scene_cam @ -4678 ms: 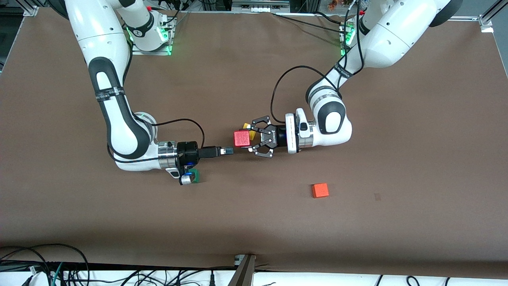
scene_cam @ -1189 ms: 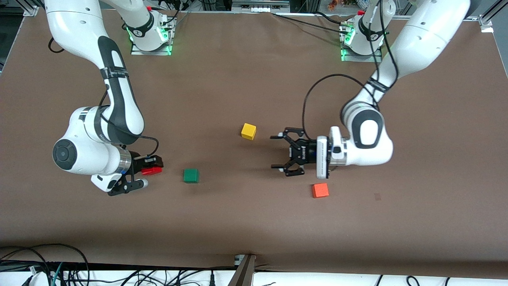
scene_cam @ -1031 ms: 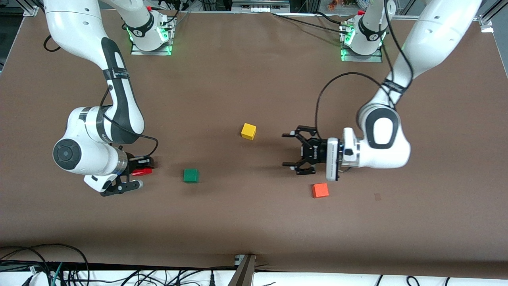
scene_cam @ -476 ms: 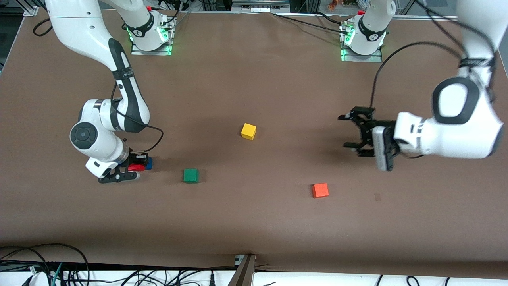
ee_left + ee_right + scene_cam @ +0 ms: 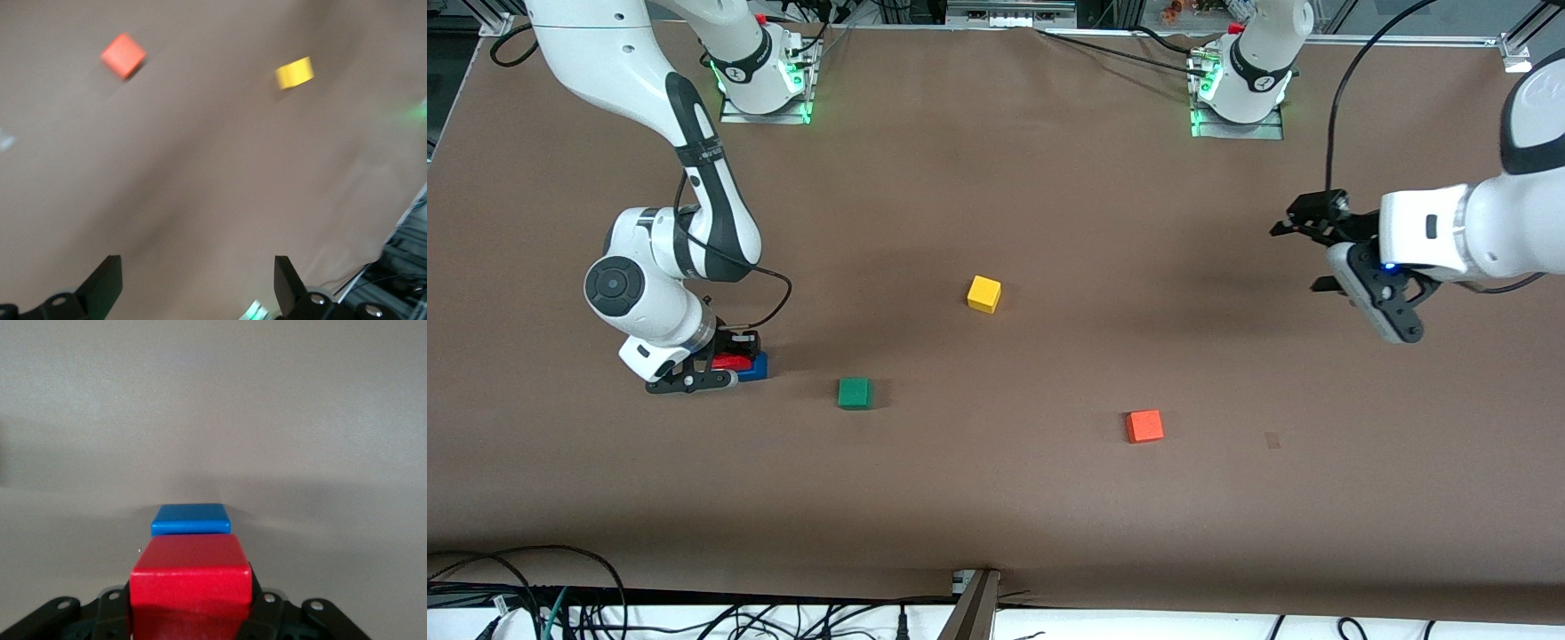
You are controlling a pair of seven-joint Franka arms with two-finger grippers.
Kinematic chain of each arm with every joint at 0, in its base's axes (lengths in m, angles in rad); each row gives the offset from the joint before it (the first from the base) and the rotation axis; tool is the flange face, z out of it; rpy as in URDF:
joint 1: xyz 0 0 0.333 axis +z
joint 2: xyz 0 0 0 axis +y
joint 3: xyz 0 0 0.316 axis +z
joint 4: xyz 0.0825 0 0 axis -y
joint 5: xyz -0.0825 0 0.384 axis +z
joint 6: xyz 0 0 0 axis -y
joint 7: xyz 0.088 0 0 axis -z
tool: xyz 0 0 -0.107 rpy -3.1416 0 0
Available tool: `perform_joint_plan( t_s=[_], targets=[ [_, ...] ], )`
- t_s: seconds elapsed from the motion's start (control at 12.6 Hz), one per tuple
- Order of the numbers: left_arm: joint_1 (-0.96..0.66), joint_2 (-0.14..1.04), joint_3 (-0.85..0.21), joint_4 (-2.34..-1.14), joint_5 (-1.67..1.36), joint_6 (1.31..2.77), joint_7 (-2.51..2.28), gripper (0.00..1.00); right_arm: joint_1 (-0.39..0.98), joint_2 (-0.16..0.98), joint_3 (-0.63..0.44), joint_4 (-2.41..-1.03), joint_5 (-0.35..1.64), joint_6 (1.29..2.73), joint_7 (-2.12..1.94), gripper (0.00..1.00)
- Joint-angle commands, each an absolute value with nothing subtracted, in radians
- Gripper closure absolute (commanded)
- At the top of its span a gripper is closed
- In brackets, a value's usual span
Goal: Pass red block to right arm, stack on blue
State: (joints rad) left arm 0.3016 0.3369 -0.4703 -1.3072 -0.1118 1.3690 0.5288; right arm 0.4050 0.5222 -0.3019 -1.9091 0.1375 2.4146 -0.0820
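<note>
Red block point(image 5: 732, 363) clamped in the right tool point(image 5: 725, 364), low over the blue block point(image 5: 758, 366).
In the right wrist view the red block point(image 5: 191, 581) sits between the tool's fingers, the blue block point(image 5: 191, 519) just past it — the left tool point(image 5: 1316, 253) hangs released over the worktop's point(image 5: 1049, 498) left-arm end.

The band on the right arm point(image 5: 698, 153) bears lettering, seemingly too small to read.
</note>
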Motion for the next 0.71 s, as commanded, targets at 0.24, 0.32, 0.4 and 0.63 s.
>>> perform_joint_plan(
  t_s=[0.24,0.32,0.4,0.63],
  targets=[
    [0.218,0.247,-0.479,-1.258,0.21,1.23,0.361,0.0,0.417,0.491,-0.305,-1.967,0.129,2.467,-0.048,0.85],
    [0.187,0.22,-0.466,-1.284,0.215,1.235,0.295,0.0,0.416,0.492,-0.305,-1.965,0.13,2.467,-0.048,0.76],
    [0.167,0.203,-0.447,-1.317,0.21,1.239,0.241,0.0,0.417,0.494,-0.305,-1.962,0.13,2.465,-0.048,0.46],
    [0.068,-0.01,-0.232,-1.611,0.055,1.489,0.067,0.0,0.416,0.494,-0.304,-1.941,0.132,2.457,-0.051,0.0]
  ],
)
